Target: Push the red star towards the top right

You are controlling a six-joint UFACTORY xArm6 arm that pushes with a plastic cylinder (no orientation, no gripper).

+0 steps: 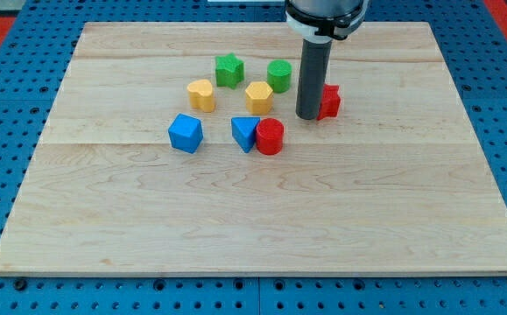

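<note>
Red star (pixel 329 101) sits touching my tip (pixel 309 117) on its right; no pincer shows, only the rod.

Single raised camera, looking down at an angle across the whole wooden board (pixel 262 227), moderately near

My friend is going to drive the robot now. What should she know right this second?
My tip is down on the wooden board, right against the view's left side of the red star, which it partly hides.
The red star sits in the upper middle of the board, just right of the green round block and yellow block.
Done: tip is lined up beside the star.
Left: the star is not at the top right yet; it probably needs pushing up and to the view's right.
</note>
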